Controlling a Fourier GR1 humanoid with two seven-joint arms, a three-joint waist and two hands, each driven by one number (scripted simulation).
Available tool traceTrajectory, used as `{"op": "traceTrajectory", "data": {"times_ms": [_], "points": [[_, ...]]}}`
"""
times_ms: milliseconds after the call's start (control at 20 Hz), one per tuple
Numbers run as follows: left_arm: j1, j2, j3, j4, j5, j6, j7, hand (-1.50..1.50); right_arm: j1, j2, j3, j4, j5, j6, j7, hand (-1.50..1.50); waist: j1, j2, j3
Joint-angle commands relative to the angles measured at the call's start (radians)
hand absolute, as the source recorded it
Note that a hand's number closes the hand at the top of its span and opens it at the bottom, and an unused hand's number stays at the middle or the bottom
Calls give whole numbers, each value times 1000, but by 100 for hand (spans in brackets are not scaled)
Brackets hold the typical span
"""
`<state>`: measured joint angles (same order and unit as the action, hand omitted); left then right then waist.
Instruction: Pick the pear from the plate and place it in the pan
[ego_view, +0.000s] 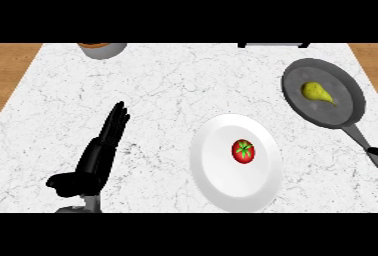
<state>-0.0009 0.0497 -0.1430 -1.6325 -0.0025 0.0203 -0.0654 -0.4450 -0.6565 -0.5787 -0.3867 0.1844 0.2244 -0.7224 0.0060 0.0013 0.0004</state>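
**One pear, one pan, one plate — counter contents as seen from the head view**

One pear, yellow-green, lies inside the pan, on the pan's dark grey floor, a little toward its upper half, narrow end pointing down and to the right. The pan sits at the right side of the white marble counter; its handle runs toward the lower right edge of the view.

One white plate, lower centre-right, just beside the pan but apart from it. It carries a red tomato with a green calyx, set near the plate's middle.

One left hand, black, lower left of the counter — fingers straight and together, pointing up the view, thumb out to the side, holding nothing and well apart from the plate. The right hand shows only as a black fingertip at the right edge.

At the far edge, partly cut off: a grey bowl at upper left, and a dark object at upper right, too little visible to identify.
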Motion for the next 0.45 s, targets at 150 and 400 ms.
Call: {"op": "traceTrajectory", "data": {"times_ms": [150,400], "points": [[-8,-32,-17,-17,-41,26,26,0,54,17,49,-101,-42,-25,39,-150,-4,-1,0],[14,-13,21,18,-1,-17,-28,0,68,69,89,-192,-23,-157,76,-150,-4,-3,-1]]}}
